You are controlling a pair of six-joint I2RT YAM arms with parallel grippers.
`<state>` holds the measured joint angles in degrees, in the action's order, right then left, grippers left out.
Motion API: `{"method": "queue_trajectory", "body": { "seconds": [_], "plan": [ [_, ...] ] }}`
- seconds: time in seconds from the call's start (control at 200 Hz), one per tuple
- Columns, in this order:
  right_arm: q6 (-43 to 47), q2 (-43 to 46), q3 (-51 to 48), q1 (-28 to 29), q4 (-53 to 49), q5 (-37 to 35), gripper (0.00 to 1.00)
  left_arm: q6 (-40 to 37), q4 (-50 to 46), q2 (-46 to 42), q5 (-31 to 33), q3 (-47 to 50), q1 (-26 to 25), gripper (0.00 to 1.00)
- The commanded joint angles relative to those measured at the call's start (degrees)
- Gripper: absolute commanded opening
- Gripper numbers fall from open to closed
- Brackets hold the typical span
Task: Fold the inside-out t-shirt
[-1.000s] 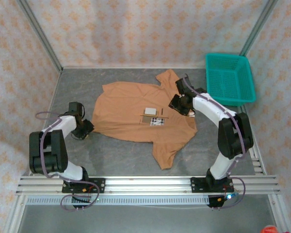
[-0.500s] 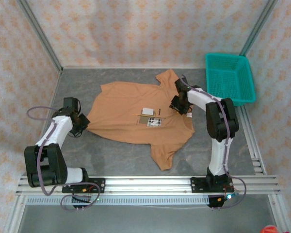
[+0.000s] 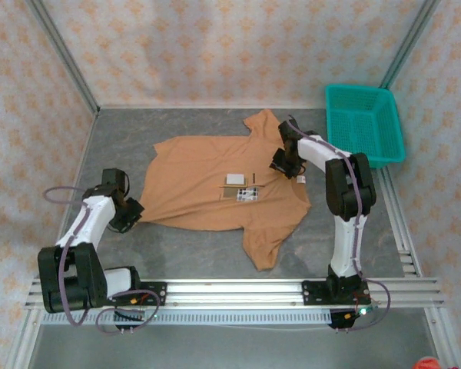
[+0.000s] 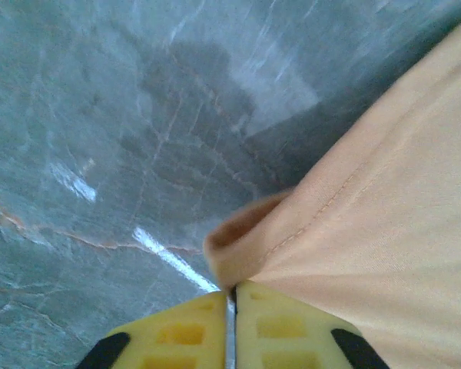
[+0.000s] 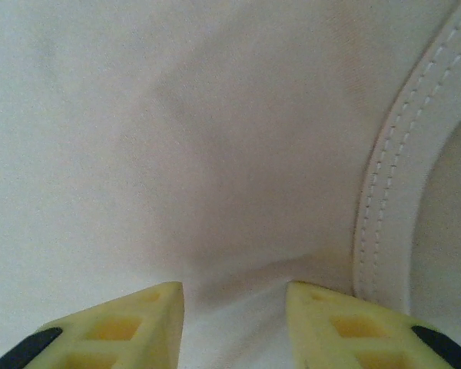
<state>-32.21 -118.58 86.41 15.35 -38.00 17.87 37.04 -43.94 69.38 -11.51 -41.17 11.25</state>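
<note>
No fold is made yet, I judge: at 8 o'clock the left claw (image 3: 131, 211) pinches the hem of the inside-out t-shirt (image 3: 203, 181), spread flat mid-worktop (image 3: 177, 250), and at 2 o'clock the right claw (image 3: 286, 163) stands open beside the collar.

The desk (image 3: 215, 254) has a grey, marble-veined top, matt overall, with pale streaks of glare (image 4: 169, 257) visible on it in the left wrist view. Walls (image 3: 215, 46) on three sides carry a pale covering with a repeating orange floral motif. Slanted metal frame posts stand at the far left (image 3: 61, 54) and far right (image 3: 407, 46) corners. A slotted aluminium rail (image 3: 230, 292) runs along the near edge. A teal mesh basket (image 3: 359, 87) sits at the far right corner of the desk. Lighting is even and diffuse.
</note>
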Motion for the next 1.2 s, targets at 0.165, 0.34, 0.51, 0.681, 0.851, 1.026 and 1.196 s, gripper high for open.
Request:
{"method": "queue_trajectory", "body": {
  "seconds": [0.165, 0.34, 0.51, 0.681, 0.851, 1.026, 1.196],
  "plan": [
    [8.7, 18.4, -10.7, 6.3, -8.3, -2.0, 0.61, -0.9, -3.8, -5.7, 3.5, -5.8, 0.2, 0.35],
    [4.2, 29.6, -27.1, 10.5, -5.1, -1.2, 0.68, 0.6, -2.0, -6.3, -2.5, -0.7, 0.3, 0.58],
    [1.2, 31.5, -33.2, 11.0, 0.9, -1.1, 0.68, 1.8, 2.8, -4.0, -5.2, 5.2, 0.3, 0.58],
    [1.1, 25.2, -26.7, 10.6, 1.2, -1.0, 0.68, 2.3, 6.1, -0.7, -3.4, 6.6, 0.3, 0.58],
    [1.6, 19.5, -21.1, 8.3, 1.4, -1.8, 0.68, 2.7, 9.5, 3.6, -0.5, 5.3, 0.3, 0.53],
    [1.4, 10.6, -19.3, 4.2, 4.7, 1.7, 0.68, 2.6, 11.8, 7.6, 0.4, 2.6, 0.4, 0.35],
    [1.5, 1.1, -12.2, 1.2, 5.6, 2.6, 0.67, 2.3, 13.5, 11.9, 2.2, -0.6, 0.4, 0.0]
  ]
}}
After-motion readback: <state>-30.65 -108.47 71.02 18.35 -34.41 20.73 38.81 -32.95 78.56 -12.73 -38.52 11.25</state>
